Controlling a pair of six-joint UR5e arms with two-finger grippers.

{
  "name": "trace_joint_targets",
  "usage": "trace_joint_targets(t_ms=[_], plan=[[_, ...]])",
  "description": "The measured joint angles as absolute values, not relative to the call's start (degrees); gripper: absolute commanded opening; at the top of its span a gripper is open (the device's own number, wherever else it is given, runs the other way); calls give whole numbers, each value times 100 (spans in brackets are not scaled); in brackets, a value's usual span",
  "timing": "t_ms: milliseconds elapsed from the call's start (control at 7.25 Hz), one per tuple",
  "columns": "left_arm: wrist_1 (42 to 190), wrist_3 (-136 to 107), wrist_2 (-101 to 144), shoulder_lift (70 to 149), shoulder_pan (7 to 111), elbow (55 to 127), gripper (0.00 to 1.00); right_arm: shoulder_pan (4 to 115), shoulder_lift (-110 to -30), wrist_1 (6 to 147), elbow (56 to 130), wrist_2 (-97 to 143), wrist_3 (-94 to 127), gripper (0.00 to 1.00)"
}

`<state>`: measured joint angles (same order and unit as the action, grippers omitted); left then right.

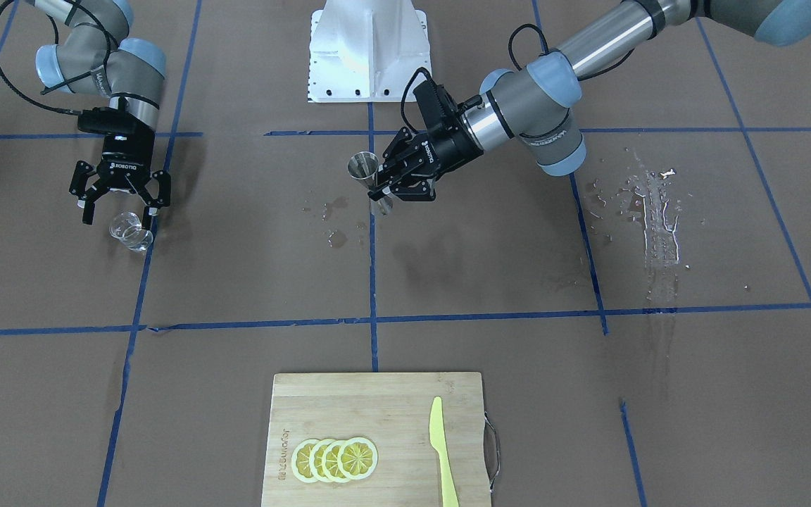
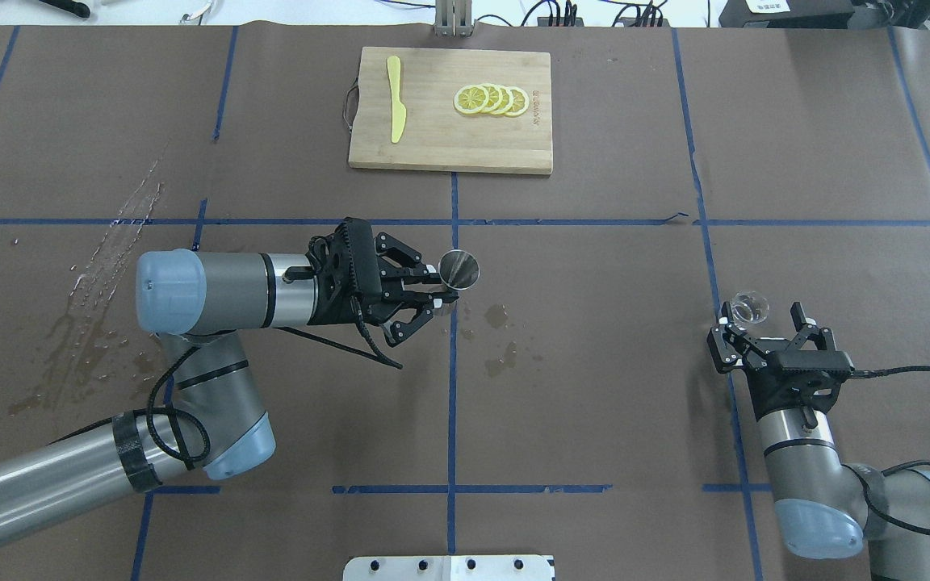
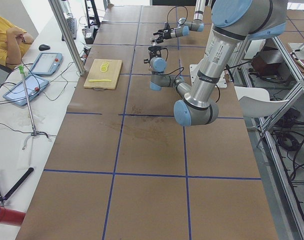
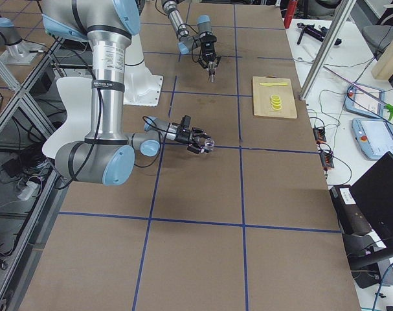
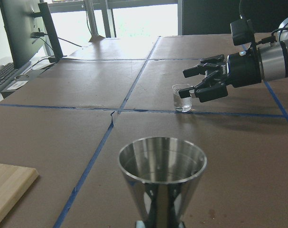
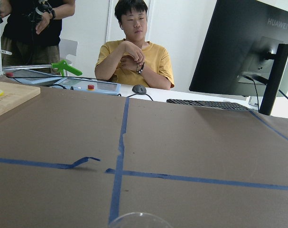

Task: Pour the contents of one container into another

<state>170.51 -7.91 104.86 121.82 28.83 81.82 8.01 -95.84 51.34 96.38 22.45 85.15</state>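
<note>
The steel jigger (image 2: 459,269) is held upright above the table's middle, and my left gripper (image 2: 442,292) is shut on its narrow waist from the side. Its open upper cone fills the bottom of the left wrist view (image 5: 162,166). The clear glass tumbler (image 2: 747,307) stands on the table far to my right. My right gripper (image 2: 760,316) is open, level with it. The glass (image 5: 182,97) sits just past the fingertips, closer to one finger and touching neither. Only the glass rim (image 6: 139,221) shows at the bottom edge of the right wrist view.
A wooden cutting board (image 2: 433,137) at the far side carries lemon slices (image 2: 491,99) and a yellow knife (image 2: 395,98). Wet patches lie by the jigger (image 2: 499,316) and along my far left (image 2: 102,274). Two people (image 6: 134,52) are beyond the table's far side.
</note>
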Motion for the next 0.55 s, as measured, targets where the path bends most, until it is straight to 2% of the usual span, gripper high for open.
trace_joint_targets(t_ms=[552], plan=[[17051,-791,10485,12182,2883,8183,0,800,-9435,5133,9434,2236,8517,98]])
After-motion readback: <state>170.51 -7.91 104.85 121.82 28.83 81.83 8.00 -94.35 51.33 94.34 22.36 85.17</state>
